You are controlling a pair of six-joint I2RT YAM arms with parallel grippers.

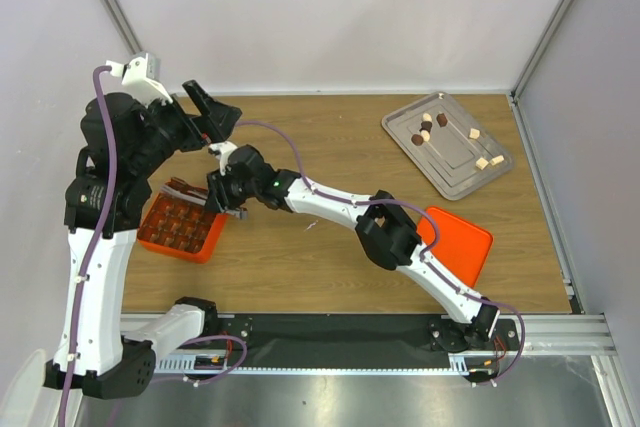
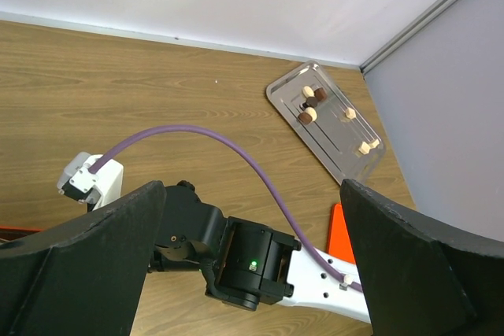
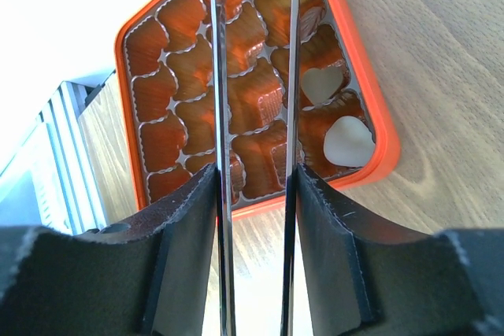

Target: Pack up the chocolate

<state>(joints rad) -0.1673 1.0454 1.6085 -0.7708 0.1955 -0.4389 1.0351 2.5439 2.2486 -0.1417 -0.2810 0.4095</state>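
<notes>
Left gripper (image 2: pixel 248 194) gaping empty, right gripper (image 3: pixel 253 182) is half-squeezing thin metal tongs (image 3: pixel 221 116) over the orange gridded box (image 3: pixel 379 120); small rounded chocolates (image 3: pixel 348 141), likely light and fragile, want gentle side nips.

**Overhead view of the work cell.** A wooden table (image 1: pixel 330 147) carries a metal tray (image 1: pixel 455 175) at its far right corner. On the tray lies loose chocolate (image 1: pixel 441 119), both dark brown and cream-white pieces, well apart from the orange box (image 1: pixel 176 249) at the near left. A flat orange lid (image 1: pixel 462 243) rests near the right arm's base. The right arm reaches across the table, placing the right gripper (image 1: pixel 226 201) just beside the box, with thin tongs (image 1: pixel 184 187) projecting over the box's far edge. The left gripper (image 1: pixel 212 107) is raised beyond the box, jaws spread.
</notes>
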